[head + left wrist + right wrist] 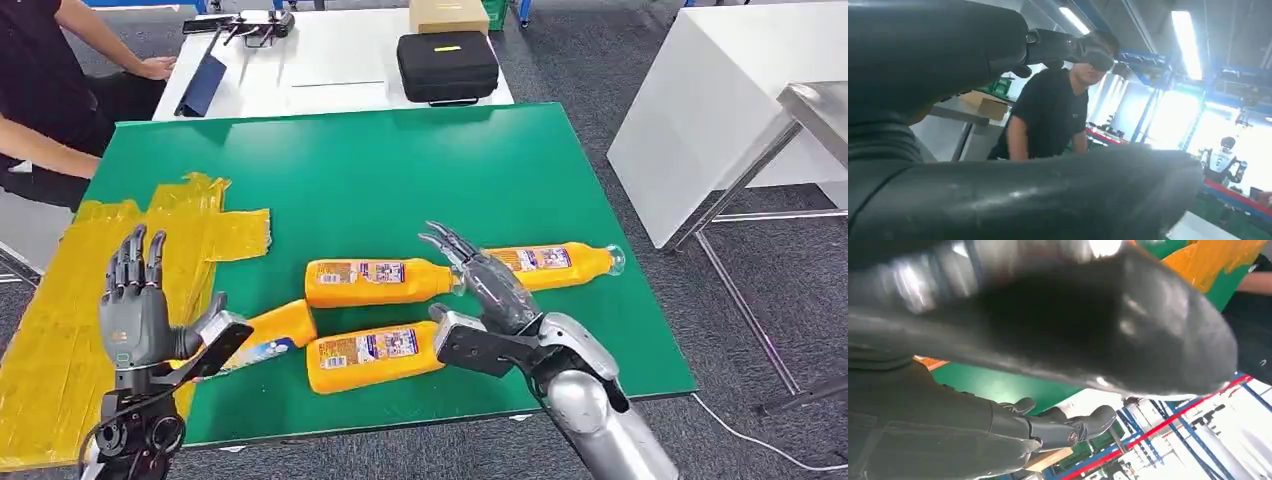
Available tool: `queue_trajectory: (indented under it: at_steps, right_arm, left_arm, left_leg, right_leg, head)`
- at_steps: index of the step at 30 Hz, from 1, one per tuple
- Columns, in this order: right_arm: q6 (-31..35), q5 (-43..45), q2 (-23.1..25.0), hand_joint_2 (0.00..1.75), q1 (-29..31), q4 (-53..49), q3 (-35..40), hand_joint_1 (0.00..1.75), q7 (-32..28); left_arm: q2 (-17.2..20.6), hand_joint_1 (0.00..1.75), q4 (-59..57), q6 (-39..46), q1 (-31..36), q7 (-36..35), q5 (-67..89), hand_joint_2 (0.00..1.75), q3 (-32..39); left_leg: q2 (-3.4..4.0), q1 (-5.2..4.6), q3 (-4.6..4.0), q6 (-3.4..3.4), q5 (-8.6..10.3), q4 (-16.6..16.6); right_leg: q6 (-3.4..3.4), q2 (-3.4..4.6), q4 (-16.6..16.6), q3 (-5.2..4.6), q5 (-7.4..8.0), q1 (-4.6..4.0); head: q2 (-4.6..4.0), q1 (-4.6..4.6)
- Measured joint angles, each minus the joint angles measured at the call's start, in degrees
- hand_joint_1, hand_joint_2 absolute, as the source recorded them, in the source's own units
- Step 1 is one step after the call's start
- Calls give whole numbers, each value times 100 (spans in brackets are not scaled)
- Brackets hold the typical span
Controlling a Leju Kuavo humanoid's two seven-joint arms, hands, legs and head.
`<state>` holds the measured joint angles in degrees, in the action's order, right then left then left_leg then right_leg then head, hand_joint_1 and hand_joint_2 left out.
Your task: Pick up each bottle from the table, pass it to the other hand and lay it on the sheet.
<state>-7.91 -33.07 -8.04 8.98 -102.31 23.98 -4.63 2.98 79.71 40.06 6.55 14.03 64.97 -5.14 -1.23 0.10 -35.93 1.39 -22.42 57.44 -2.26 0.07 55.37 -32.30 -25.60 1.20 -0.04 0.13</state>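
While four orange bottles lie at lower centre on the green table, right hand and left hand are spread, holding nothing; yellow sheet lower left.

Dark fingers of the left hand before a person in black

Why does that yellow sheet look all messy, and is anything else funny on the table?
The yellow sheet is wrinkled and patched together from uneven pieces, with ragged edges. Four orange bottles lie on their sides on the green table, pointing different ways; none is on the sheet. Nothing looks spilled or broken.
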Motion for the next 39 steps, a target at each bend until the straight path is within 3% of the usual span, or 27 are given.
queue_trajectory:
  at_steps: [3, 4, 8, 13, 24, 39]
  right_arm:
    - [-107, -176, 0, 0, -3, 41, 54, 0, 22]
    - [-142, -296, -9, 175, -3, 61, 101, 0, 37]
    - [-257, -603, -89, 175, 10, 153, 292, 0, 89]
    - [-525, -1106, -210, 175, 229, 512, 590, 0, 446]
    - [-634, -2048, -94, 175, 695, 1445, 1038, 0, 1025]
    - [-597, -2219, 501, 175, 1112, 2603, 1053, 0, 968]
  left_arm:
    - [-129, 0, 255, -182, -6, 171, -798, 0, 162]
    - [-173, 0, 386, -395, -13, 191, -1291, 0, 213]
    - [-337, 0, 878, -1088, -41, 302, -2676, 0, 446]
    - [-435, 0, 1719, -2386, -268, 598, -6331, 0, 743]
    - [-435, 0, 2472, -2428, -356, 809, -6344, 0, 656]
    - [-328, 0, 2481, -2306, -350, 978, -6479, 0, 420]
  left_leg:
    - [0, -2, -1, 0, 0, 0]
    - [0, -3, -2, 0, 0, 0]
    - [-2, -2, -6, 0, 0, 1]
    - [8, 0, -8, 0, -1, 0]
    - [-1, -1, -8, 0, 1, 0]
    - [2, 1, -8, 0, 1, 0]
  right_leg:
    - [-1, 0, 0, 1, 1, 2]
    - [-1, 0, 0, 1, 1, 2]
    - [-1, -1, 0, 1, 1, 1]
    - [-1, 6, 0, -6, 1, -1]
    - [-1, 0, 0, -2, 1, 0]
    - [-1, 2, 1, -6, 1, -1]
  head:
    - [0, 2]
    - [0, 0]
    - [0, 2]
    - [0, 2]
    - [0, 0]
    - [0, 2]
